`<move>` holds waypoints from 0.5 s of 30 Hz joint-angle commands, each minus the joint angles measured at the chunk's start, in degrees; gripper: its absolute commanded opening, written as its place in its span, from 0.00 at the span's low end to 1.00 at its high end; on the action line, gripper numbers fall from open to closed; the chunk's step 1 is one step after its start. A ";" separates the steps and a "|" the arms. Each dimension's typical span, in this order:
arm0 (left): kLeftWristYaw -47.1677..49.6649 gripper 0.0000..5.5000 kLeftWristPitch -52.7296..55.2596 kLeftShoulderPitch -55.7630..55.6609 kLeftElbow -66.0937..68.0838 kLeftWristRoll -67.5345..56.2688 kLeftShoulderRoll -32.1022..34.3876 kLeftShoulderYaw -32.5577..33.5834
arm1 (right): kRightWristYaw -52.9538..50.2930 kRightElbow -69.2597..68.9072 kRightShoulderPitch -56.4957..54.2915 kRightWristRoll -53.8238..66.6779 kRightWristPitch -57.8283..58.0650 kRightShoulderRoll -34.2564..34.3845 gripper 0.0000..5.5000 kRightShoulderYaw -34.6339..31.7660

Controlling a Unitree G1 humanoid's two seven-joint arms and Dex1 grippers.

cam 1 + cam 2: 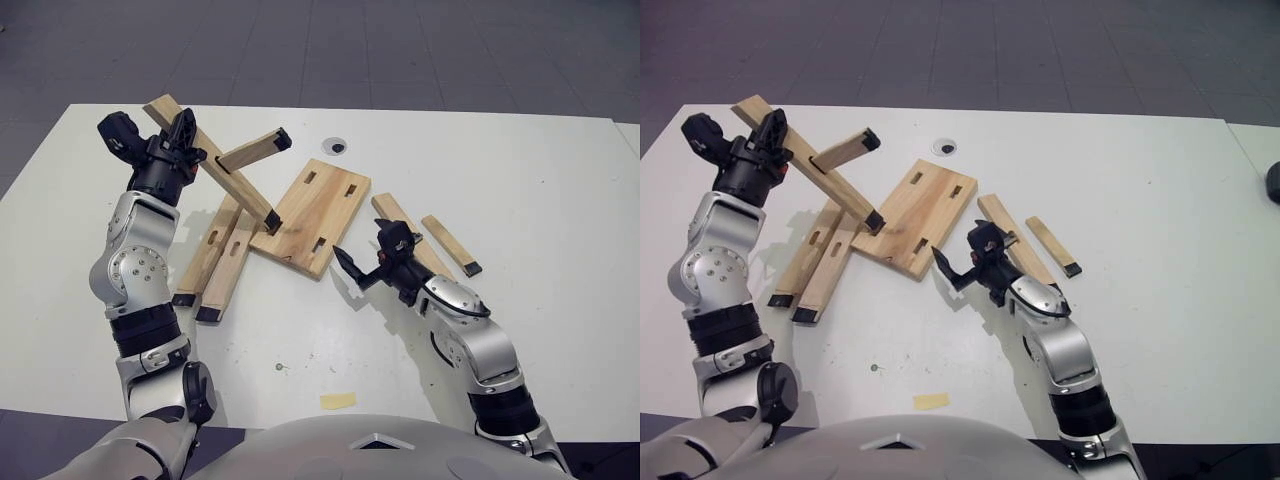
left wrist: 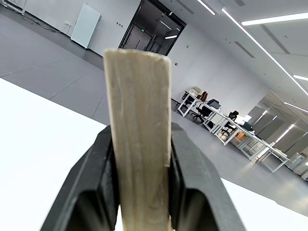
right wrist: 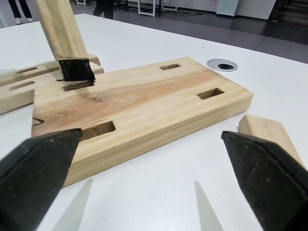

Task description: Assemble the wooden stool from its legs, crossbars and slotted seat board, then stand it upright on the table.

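My left gripper point(image 1: 182, 148) is raised at the far left, shut on a wooden leg point(image 1: 225, 170); its fingers point(image 2: 91, 178) clamp the leg point(image 2: 139, 139) on both sides. A short crossbar point(image 1: 255, 150) sticks out of that leg. The leg slants down, and its black tip point(image 3: 74, 70) rests at a corner slot of the slotted seat board point(image 1: 312, 215), which lies flat. My right gripper point(image 1: 362, 262) hovers open just off the board's near edge point(image 3: 144, 139), holding nothing. Two legs point(image 1: 215, 255) lie side by side left of the board. Another leg point(image 1: 408, 232) and a short crossbar point(image 1: 452, 246) lie to its right.
A round cable hole point(image 1: 337, 146) sits in the white table point(image 1: 540, 200) behind the board. A scrap of yellow tape point(image 1: 338, 401) lies near the front edge. Bare tabletop stretches to the right and to the front centre.
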 commanded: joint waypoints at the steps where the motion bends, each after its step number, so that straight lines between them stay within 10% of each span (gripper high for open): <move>1: 0.49 0.19 1.28 0.95 1.18 0.46 0.68 0.23 | 0.02 -0.37 0.30 -0.37 0.01 -0.03 0.98 0.16; 15: 0.38 0.19 3.58 2.19 -1.71 -2.25 1.27 0.19 | 0.14 0.17 0.35 -0.70 0.15 -0.14 0.98 0.57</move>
